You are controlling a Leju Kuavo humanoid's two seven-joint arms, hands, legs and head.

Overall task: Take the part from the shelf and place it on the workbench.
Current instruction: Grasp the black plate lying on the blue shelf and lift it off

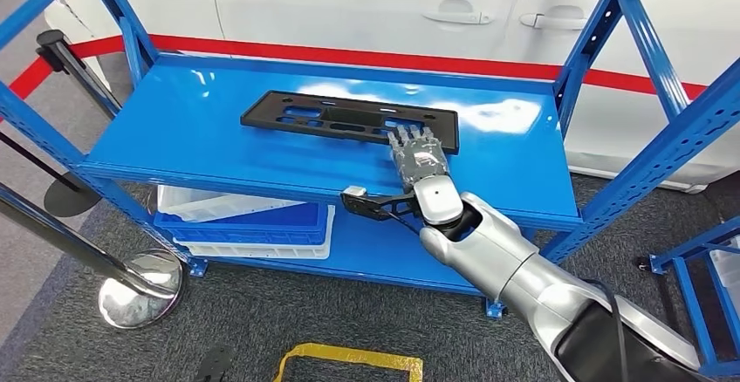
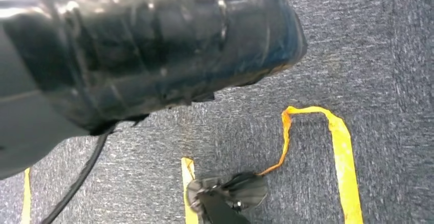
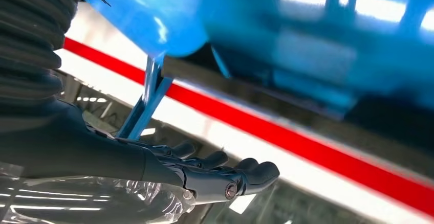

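With the fingers (image 1: 408, 138) spread flat and just reaching the near edge of the part (image 1: 349, 118), nothing is gripped yet: right hand (image 1: 419, 157) is released, palm down, wrist camera sticking out to the side by the shelf deck edge. Right wrist view agrees: fingers extended, nothing between them.

The part is a flat black slotted plate lying flat on the top deck of the blue shelf (image 1: 218, 138), toward the back; the hand is at its right-hand end.

My read on the step: a flat plate on a flat deck leaves little for the thumb to get under. Probably best to drag it toward the front lip until the edge overhangs, then pinch from above and below. It's long, so an end grip will likely let it droop; grip nearer the middle.

Left hand's state: can't tell; its wrist view looks down at grey carpet (image 2: 368, 45) with yellow tape (image 2: 340, 147).

White car (image 1: 366, 7) stands behind the shelf; blue and white bins (image 1: 253, 221) on the lower deck.
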